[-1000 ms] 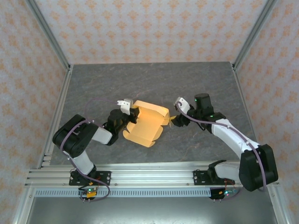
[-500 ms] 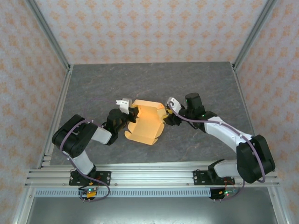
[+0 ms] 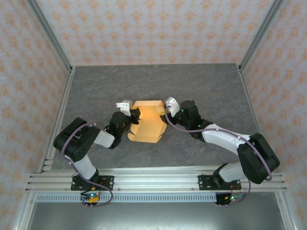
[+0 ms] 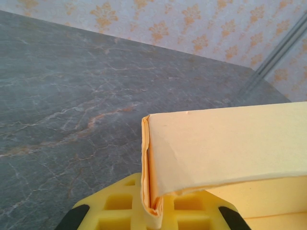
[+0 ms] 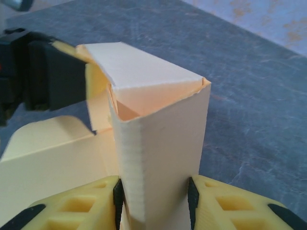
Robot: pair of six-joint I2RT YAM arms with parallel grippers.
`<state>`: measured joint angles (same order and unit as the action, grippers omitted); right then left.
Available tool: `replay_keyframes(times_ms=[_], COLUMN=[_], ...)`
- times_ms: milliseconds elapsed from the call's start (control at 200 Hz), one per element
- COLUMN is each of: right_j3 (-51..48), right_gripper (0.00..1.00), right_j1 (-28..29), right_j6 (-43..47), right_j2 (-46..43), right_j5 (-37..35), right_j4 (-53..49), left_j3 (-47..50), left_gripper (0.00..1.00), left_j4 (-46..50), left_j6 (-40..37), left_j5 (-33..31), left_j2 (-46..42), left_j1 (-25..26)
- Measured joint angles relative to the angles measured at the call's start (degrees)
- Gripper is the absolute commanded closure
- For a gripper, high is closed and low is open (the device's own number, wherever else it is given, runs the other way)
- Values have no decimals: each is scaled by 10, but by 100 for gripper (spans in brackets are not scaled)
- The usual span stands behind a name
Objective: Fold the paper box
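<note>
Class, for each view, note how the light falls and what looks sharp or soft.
Top external: even, soft light; only faint shadows under the paper box on the table. Left wrist: the box's folded edge is crisp, the far wallpaper soft. Right wrist: the box's near wall is sharp, the table behind it blurred.

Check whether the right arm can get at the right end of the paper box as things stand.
Yes, it seems: the right pincer has the upright end wall of the paper box between its fingers, with nothing in between. The left pincer grips the opposite edge, clear of it.
</note>
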<state>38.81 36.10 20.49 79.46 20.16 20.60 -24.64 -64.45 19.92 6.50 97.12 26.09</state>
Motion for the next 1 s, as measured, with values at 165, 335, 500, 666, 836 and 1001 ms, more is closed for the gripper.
replay_keyframes(times_ms=[165, 335, 500, 666, 836, 1001], right_j3=[2, 33, 78, 147, 209, 228], right_gripper=[59, 64, 69, 70, 71, 80], right_j1=[46, 85, 120, 159, 200, 207], right_j6=[-31, -67, -102, -150, -213, -288], right_j2=[46, 104, 166, 241, 303, 322], right_j5=[-116, -248, -399, -549, -697, -763], right_j4=[60, 77, 91, 85, 61, 23], left_j3=[0, 6, 8, 8, 12, 16], left_gripper=[100, 100, 100, 100, 100, 100], left_j4=[12, 28, 37, 49, 49, 51], left_j6=[13, 26, 37, 43, 56, 60], left_j5=[-30, -62, -79, -116, -139, -147], left_j2=[0, 0, -3, -11, -13, -15], left_j1=[2, 11, 23, 32, 33, 43])
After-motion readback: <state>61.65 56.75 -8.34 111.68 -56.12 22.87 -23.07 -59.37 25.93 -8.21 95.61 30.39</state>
